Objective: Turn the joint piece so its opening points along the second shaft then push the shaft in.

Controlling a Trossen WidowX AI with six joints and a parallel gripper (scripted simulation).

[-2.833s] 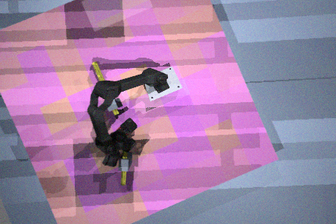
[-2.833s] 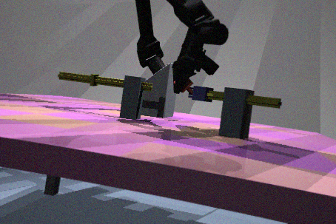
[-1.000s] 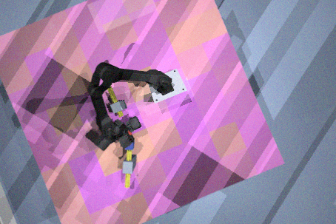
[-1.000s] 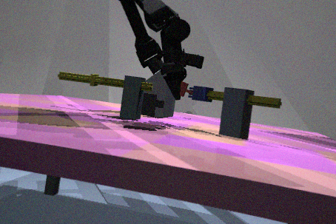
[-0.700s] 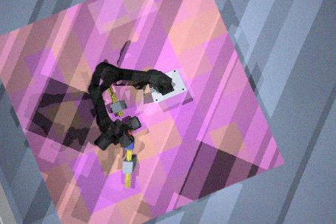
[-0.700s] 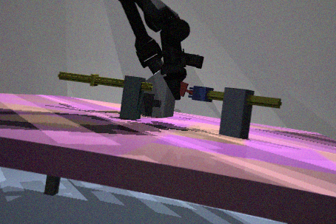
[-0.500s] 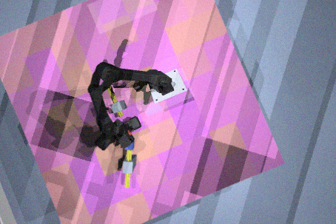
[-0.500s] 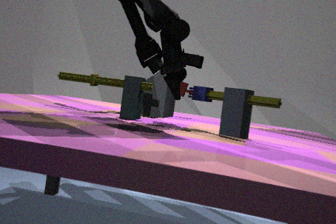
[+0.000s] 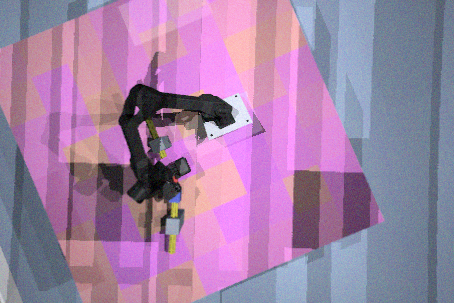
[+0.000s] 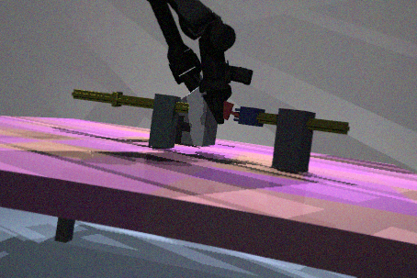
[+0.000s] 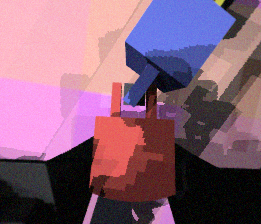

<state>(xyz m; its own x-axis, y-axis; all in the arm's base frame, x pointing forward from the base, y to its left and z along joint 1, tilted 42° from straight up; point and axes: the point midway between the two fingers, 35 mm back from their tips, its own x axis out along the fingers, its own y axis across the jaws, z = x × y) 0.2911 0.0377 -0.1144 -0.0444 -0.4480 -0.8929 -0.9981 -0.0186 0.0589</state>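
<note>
The red joint piece (image 9: 175, 180) (image 10: 228, 110) (image 11: 133, 155) is held next to the hinge of the blue piece (image 9: 175, 197) (image 10: 251, 116) (image 11: 178, 37), at an angle to it. The first yellow shaft (image 9: 172, 244) (image 10: 328, 125) runs through its grey block (image 9: 173, 225) (image 10: 294, 141). My gripper (image 10: 222, 115) (image 11: 130, 135) is slightly open around the red piece, fingers close at both sides; hardly any gap shows. The second yellow shaft (image 9: 151, 128) (image 10: 94, 95) lies in its block (image 9: 160, 144) (image 10: 163, 123), its near end apart from the red piece. The red piece's opening is visible.
The white base plate (image 9: 240, 106) of the arm lies right of the second shaft in the top view. The arm's folded links (image 9: 131, 136) (image 10: 208, 31) stand above the second shaft's side. A collar (image 10: 117, 99) sits on the second shaft's far part.
</note>
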